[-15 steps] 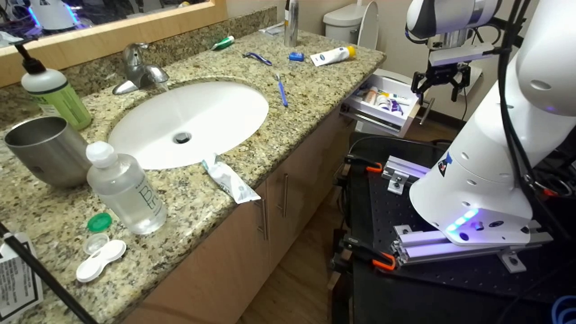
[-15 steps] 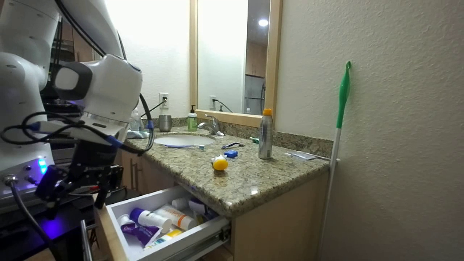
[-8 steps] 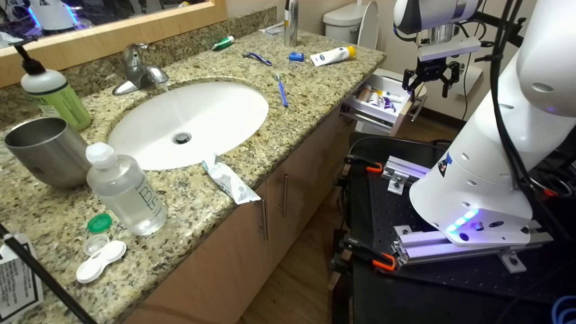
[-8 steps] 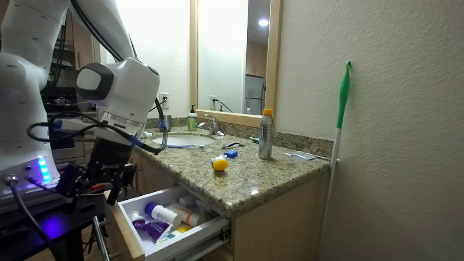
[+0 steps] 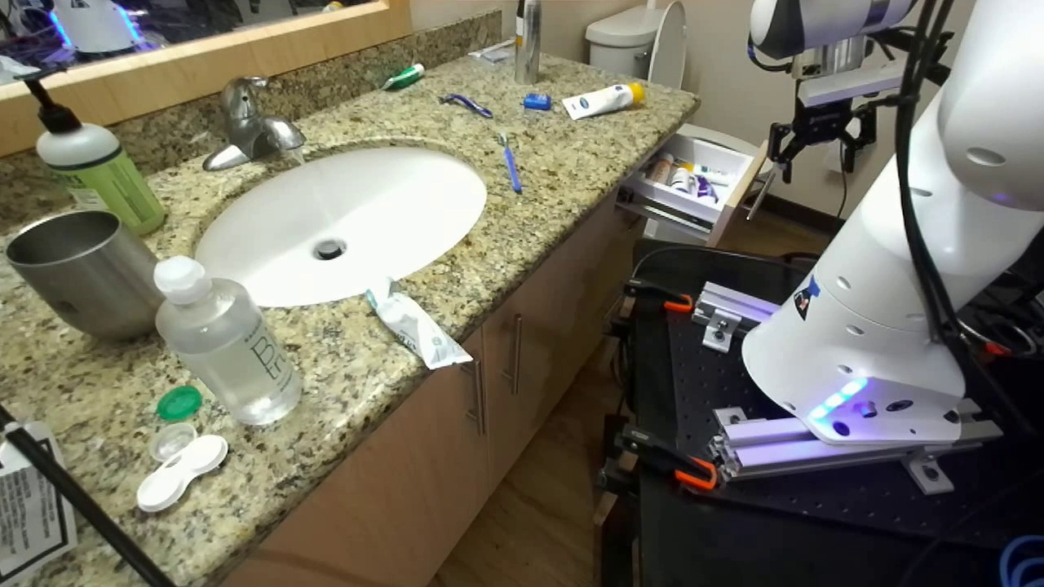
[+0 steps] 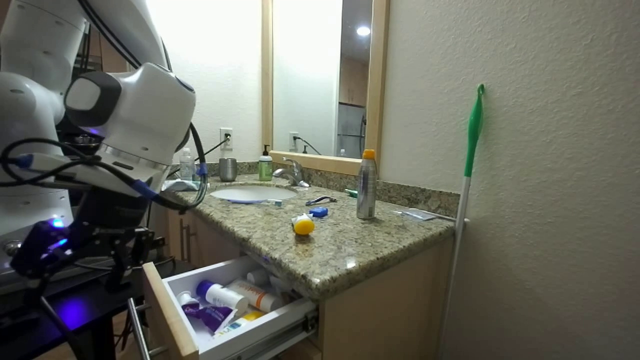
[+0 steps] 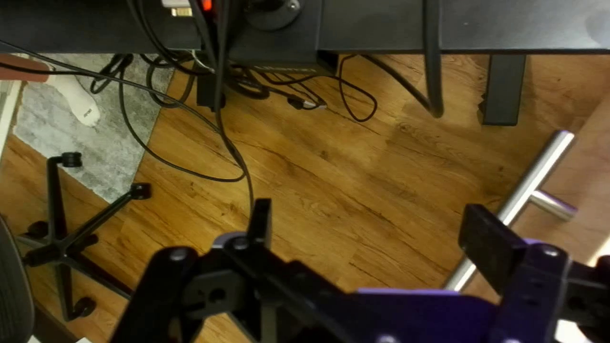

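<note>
Gripper (image 6: 74, 287) shifts away from the drawer front (image 6: 169, 314), lower left in an exterior view, jaws apart, empty; I judge it mid-push, next needing contact.

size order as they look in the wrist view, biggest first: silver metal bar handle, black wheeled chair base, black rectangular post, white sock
1. Too close to rank: silver metal bar handle, longer but nearer, and black wheeled chair base, broader.
2. The black rectangular post.
3. The white sock.
</note>
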You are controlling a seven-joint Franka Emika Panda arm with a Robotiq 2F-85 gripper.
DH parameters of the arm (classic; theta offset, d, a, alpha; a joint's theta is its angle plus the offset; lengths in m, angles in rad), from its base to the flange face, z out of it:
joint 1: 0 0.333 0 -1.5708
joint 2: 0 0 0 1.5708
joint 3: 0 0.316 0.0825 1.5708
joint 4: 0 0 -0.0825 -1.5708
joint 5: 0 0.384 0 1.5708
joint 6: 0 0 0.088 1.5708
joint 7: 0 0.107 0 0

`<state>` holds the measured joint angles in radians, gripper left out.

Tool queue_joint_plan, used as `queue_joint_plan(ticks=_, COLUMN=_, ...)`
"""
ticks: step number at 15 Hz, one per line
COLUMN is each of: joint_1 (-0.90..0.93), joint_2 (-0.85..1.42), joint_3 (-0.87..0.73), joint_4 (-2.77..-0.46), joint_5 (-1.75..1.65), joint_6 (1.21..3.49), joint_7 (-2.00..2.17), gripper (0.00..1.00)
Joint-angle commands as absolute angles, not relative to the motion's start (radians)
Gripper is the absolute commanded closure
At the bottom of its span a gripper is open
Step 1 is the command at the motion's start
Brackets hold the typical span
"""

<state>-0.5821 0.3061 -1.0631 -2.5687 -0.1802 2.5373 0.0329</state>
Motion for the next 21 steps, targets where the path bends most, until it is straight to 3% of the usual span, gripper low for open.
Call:
queue_joint_plan(ticks=1, joint_1=-0.58, joint_2=0.309, joint_3=-1.087, joint_4=-2.567, joint_5=-0.179, joint_6=2.536, joint_7=0.019, gripper=0.0)
queue_joint_plan(ticks=3, joint_1=-0.581, joint_2=0.3, joint_3=-1.103, joint_4=-2.569, joint_5=-0.181, joint_6=2.534, joint_7=0.012, gripper=0.0)
queue_joint_plan(ticks=12, joint_1=-0.635, joint_2=0.389, joint_3=-0.834, joint_4=-2.511, joint_5=0.122, joint_6=2.576, joint_7=0.075, gripper=0.0)
queue_joint_plan(ticks=21, joint_1=-0.86, joint_2=0.373, joint_3=-0.606, joint_4=-2.498, joint_5=0.457, joint_6=2.799, joint_7=-0.029, gripper=0.0)
